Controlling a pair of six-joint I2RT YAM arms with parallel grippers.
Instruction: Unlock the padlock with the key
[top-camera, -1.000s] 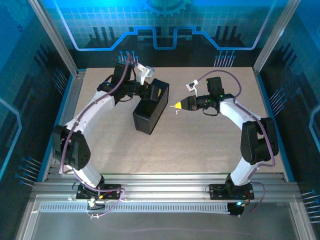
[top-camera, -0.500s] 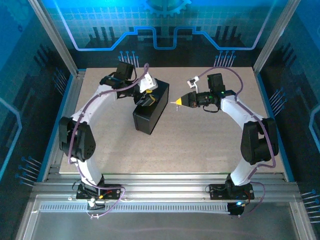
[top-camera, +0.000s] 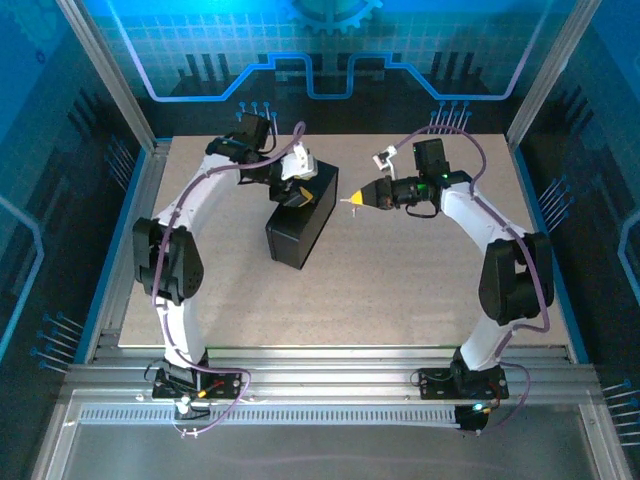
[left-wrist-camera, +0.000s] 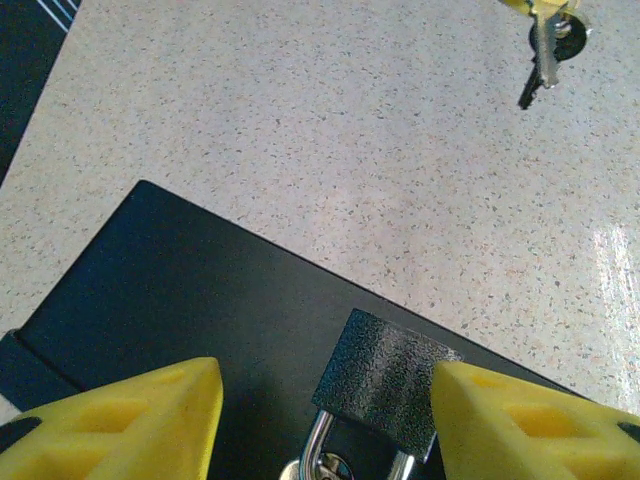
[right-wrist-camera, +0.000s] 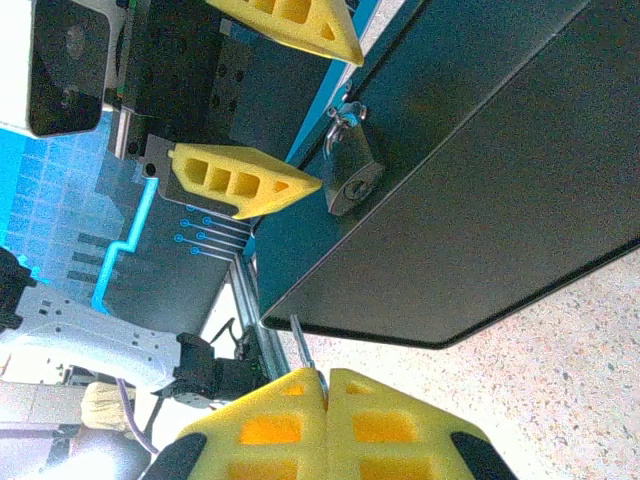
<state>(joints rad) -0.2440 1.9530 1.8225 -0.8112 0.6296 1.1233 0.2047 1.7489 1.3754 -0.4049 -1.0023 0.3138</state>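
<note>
Aiming leftward, the key (right-wrist-camera: 300, 342) runs lengthwise toward the box (right-wrist-camera: 480, 200).

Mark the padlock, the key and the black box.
padlock (left-wrist-camera: 385, 385): left wrist view, textured body.
key (left-wrist-camera: 543, 50): left wrist view, blade.
black box (left-wrist-camera: 170, 300): left wrist view, flat dark face.

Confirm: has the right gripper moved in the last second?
Yes. Right gripper shifted toward the table's far edge, nearer the box's far end.
</note>
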